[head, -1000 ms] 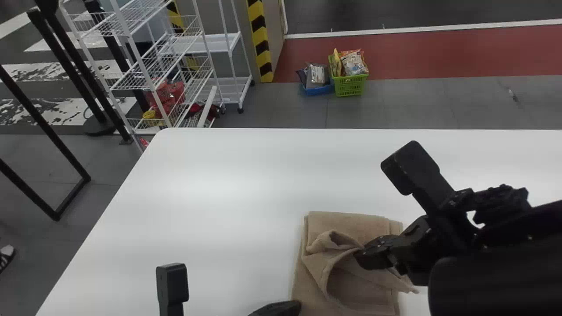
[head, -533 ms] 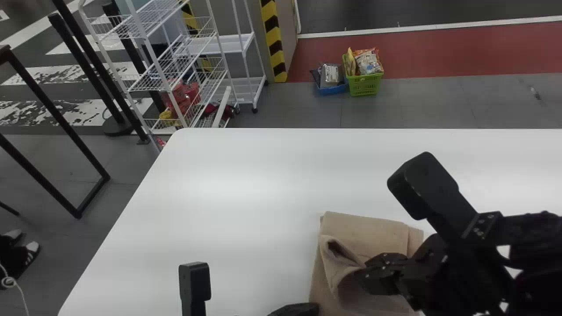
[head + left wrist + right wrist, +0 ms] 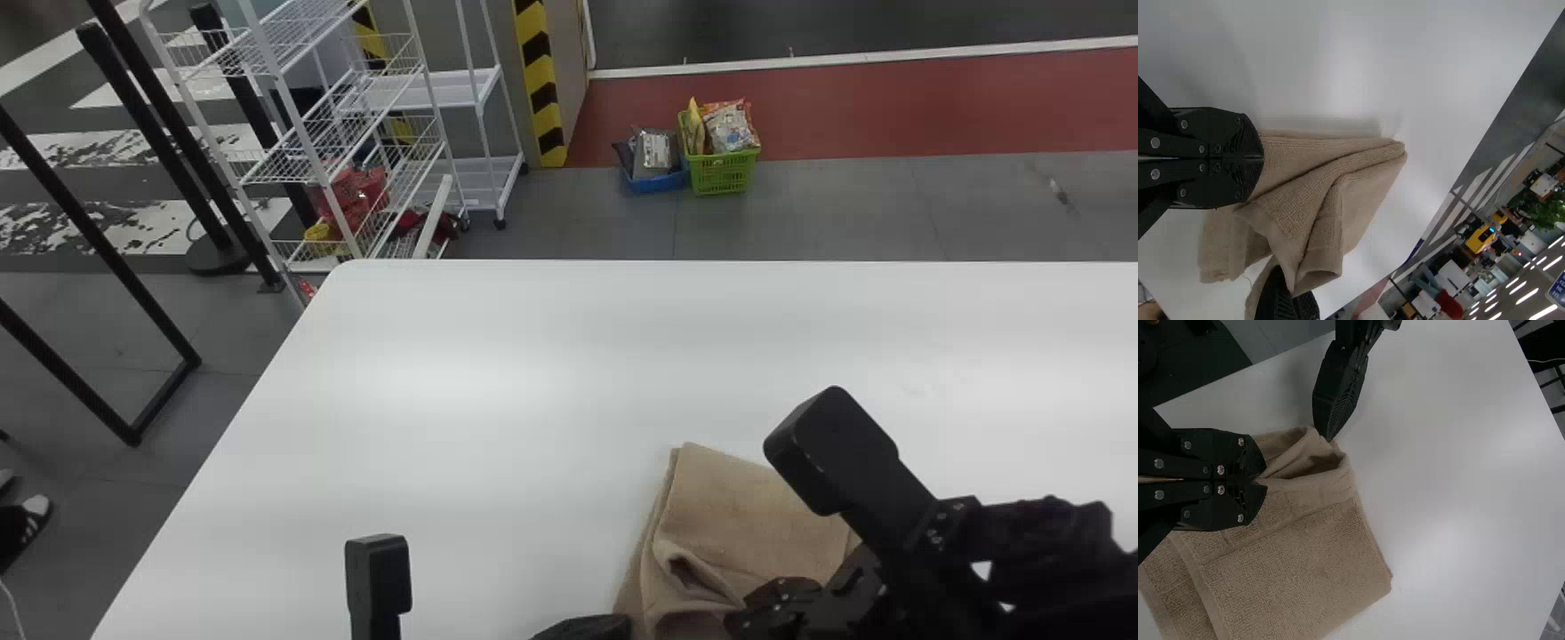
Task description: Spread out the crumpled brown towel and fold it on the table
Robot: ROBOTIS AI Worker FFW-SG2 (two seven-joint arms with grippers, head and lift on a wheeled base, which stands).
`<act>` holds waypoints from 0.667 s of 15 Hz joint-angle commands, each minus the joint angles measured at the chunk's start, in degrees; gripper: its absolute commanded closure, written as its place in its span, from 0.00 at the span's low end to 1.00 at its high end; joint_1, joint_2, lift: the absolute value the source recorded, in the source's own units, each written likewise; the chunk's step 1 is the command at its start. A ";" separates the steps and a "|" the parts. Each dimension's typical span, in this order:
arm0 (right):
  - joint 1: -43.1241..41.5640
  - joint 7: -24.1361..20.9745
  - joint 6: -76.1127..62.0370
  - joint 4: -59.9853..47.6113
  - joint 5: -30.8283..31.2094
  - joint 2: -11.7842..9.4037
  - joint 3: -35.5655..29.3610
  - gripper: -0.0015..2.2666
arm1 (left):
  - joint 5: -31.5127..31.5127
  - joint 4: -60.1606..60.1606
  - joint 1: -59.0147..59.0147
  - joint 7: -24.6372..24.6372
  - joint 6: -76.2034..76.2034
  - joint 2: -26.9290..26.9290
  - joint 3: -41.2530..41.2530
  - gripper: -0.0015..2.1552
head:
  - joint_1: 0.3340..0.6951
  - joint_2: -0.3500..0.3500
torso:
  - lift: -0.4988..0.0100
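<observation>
"Towel (image 3: 756, 520) looks light and limp to me: soft pile, nothing to break, and hardly slippery."

"Agreed. Where is it lying?"

"On the robot's side of the desk (image 3: 444, 427), partly folded, with the right end effector (image 3: 1265, 480) clamped on its raised lip. The left end effector (image 3: 1262, 158) has its fingers together at the cloth too, apparently nipping an edge."

"How does it look?"

"Plain light brown, with ribbed terry and a flatter band near the hem. One part lies fairly smooth in layers; next to the fingers it bunches into an open, hollow loop."

"Best place to grab?"

"Near two corners of one edge, I'd say, catching every layer. It has no stiffness, so a single pinch would let the rest sag and wrinkle."
</observation>
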 commanded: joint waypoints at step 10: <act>2.86 0.72 0.29 -1.11 -9.46 3.75 -10.51 0.02 | 0.08 -0.09 0.31 -0.19 -0.35 0.26 0.32 0.99 | 1.00 0.88 | 0.73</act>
